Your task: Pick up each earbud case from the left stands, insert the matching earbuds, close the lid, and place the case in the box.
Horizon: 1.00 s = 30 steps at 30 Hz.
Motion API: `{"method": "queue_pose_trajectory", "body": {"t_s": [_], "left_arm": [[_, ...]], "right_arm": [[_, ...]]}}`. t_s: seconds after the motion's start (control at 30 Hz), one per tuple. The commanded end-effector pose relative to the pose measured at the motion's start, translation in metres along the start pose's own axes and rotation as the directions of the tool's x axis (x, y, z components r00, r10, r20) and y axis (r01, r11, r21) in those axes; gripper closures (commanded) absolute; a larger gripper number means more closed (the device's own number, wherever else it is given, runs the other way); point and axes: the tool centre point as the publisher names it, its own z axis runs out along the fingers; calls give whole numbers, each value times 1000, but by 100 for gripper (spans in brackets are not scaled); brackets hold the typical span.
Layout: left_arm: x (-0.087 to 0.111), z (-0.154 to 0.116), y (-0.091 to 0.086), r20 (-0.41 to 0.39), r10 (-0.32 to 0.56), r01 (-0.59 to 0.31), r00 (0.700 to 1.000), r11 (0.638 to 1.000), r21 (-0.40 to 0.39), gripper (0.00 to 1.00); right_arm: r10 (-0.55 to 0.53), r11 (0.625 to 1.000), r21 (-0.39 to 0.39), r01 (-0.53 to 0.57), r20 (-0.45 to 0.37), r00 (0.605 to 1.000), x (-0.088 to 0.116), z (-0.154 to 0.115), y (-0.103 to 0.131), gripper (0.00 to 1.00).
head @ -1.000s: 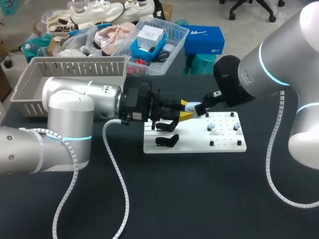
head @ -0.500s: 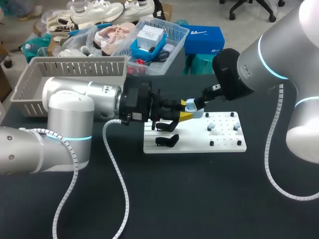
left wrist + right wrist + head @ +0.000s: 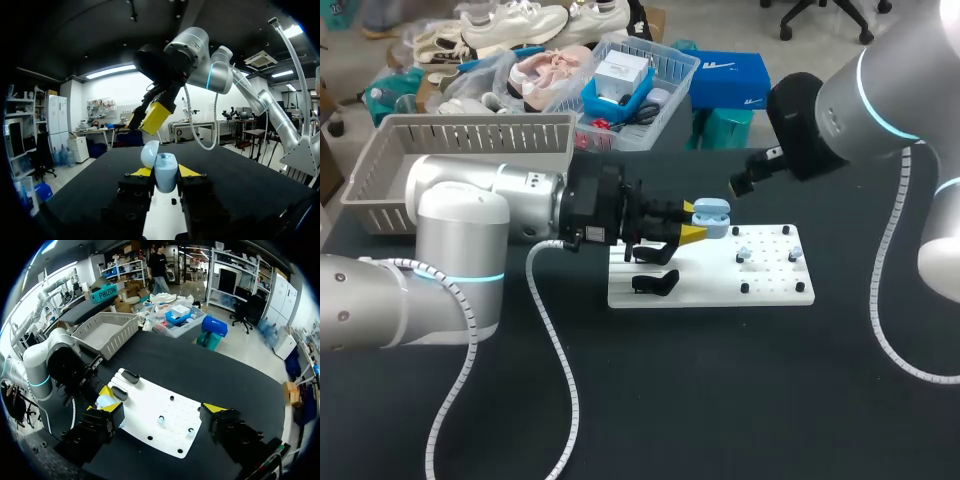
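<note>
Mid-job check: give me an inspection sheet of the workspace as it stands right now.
Surface: black table, with a white board lying on it.
Job's things: light blue earbud case, lid open, held above the board; two black stands on the board, both bare; two earbuds on the board's pegged side; grey basket at the table's far left.
Clutter: shoes, a filled clear bin and a blue shoe box behind the table.
Grippers: left gripper shut on the earbud case; right gripper open, holding nothing, raised above the board.
Cables: left arm's cable, white and coiled, loops down over the table; right arm's cable hangs beside its arm.
Surroundings: nothing seen reaching over the table.
</note>
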Motion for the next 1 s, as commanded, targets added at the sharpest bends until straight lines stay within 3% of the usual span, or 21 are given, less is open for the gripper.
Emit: {"method": "queue_pose_trajectory", "body": {"t_s": [0.03, 0.63, 1.0], "left_arm": [[0, 0, 0, 1, 1, -1, 1000, 1000, 0, 100], [0, 0, 0, 1, 1, -1, 1000, 1000, 0, 100], [0, 0, 0, 1, 1, -1, 1000, 1000, 0, 100]], "right_arm": [[-1, 999, 52, -1, 37, 999, 19, -11, -2, 0], [-100, 964, 243, 107, -42, 994, 76, 9, -37, 0], [-100, 958, 257, 123, -100, 990, 96, 32, -47, 0]]}}
